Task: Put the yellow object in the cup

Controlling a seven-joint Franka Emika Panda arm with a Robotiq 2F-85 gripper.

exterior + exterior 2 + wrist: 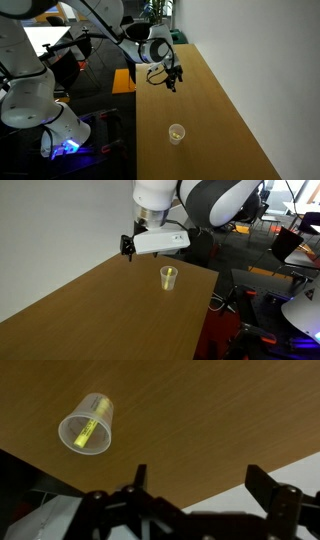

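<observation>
The translucent whitish cup (177,132) stands upright on the wooden table (215,110). It also shows in an exterior view (169,277) and in the wrist view (86,424). The yellow object (87,428) lies inside the cup, seen through its wall in the wrist view. My gripper (173,77) is raised above the table, well away from the cup, near the table's far end. It shows in an exterior view (128,246) and in the wrist view (200,478). Its fingers are spread apart and hold nothing.
The wooden table has a near edge next to the robot base (45,120). Chairs and office clutter (290,240) stand behind the table. A white surface (290,465) lies beyond the table edge in the wrist view.
</observation>
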